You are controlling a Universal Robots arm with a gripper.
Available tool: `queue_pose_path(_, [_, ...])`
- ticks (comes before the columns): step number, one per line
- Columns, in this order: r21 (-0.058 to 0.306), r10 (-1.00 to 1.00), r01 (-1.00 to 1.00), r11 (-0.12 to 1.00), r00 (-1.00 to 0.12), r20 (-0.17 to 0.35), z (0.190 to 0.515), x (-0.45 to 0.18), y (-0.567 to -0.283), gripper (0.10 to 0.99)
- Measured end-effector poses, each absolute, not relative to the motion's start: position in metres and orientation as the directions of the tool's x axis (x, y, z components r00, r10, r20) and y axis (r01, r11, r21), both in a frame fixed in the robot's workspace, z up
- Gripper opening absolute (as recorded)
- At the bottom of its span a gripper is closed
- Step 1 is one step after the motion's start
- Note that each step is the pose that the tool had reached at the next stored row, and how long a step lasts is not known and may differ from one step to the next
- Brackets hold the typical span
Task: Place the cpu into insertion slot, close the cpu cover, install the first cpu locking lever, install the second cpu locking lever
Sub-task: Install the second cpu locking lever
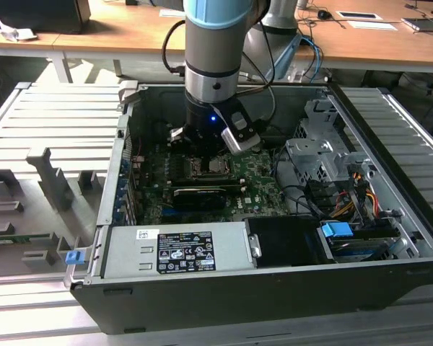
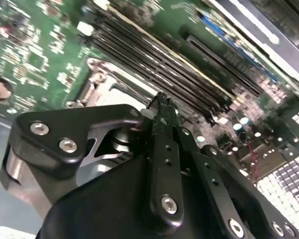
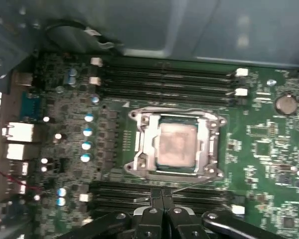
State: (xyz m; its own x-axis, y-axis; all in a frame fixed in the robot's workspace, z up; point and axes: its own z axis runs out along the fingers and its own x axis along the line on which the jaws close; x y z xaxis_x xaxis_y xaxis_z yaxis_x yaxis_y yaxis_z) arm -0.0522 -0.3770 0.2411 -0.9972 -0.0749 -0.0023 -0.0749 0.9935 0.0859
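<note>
In the first wrist view the cpu [image 3: 177, 144] lies flat in the insertion slot [image 3: 215, 121], its pale face showing through the window of the cpu cover [image 3: 144, 147], which is down over it. One thin wire lever [image 3: 174, 109] runs along the socket's far side. Another lever [image 3: 192, 185] lies along the side nearest my gripper [image 3: 162, 195]. The gripper's fingers are shut together, their tip right at that lever beside the socket. In the second wrist view the shut gripper [image 2: 162, 102] hovers just off the socket's metal frame [image 2: 97, 82]. The exterior view shows the socket [image 1: 215, 167] under my arm [image 1: 213, 86].
Black memory slots [image 3: 164, 77] flank the socket on both sides. A long black card [image 1: 198, 196], the grey power supply [image 1: 177, 249], a metal drive cage [image 1: 317, 155] and loose cables [image 1: 346, 205] crowd the open case. Case walls [image 1: 119, 166] ring the motherboard.
</note>
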Motion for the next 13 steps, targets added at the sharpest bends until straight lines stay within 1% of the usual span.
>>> queue_pose_path(5, [0.089,-0.078,-0.078,0.993,-0.997,-0.003,0.230,-0.057,-0.377,0.106])
queue_pose_path(9, [0.162,-0.079,-0.079,0.984,-0.997,-0.008,0.228,-0.065,-0.382,0.106])
queue_pose_path(11, [0.171,-0.079,-0.079,0.982,-0.997,-0.009,0.226,-0.065,-0.391,0.106])
queue_pose_path(13, [0.186,-0.077,-0.078,0.979,-0.997,-0.010,0.223,-0.067,-0.393,0.106])
